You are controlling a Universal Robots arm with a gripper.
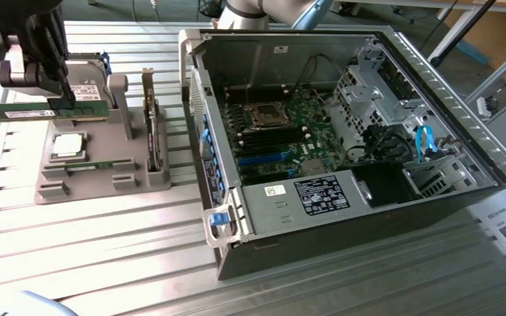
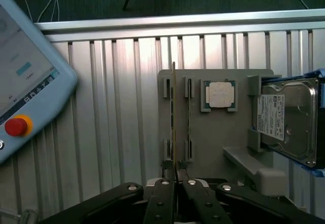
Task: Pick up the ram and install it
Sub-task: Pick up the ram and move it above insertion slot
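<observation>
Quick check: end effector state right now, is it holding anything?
The end effector is closed, holding the ram.

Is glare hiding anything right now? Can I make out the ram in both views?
Exterior view: glare whitens the table at that view's left, the case interior is dim, the ram in the claw is evenly lit. Wrist view: bright streaks on the table, ram edge-on as a thin line.
</observation>
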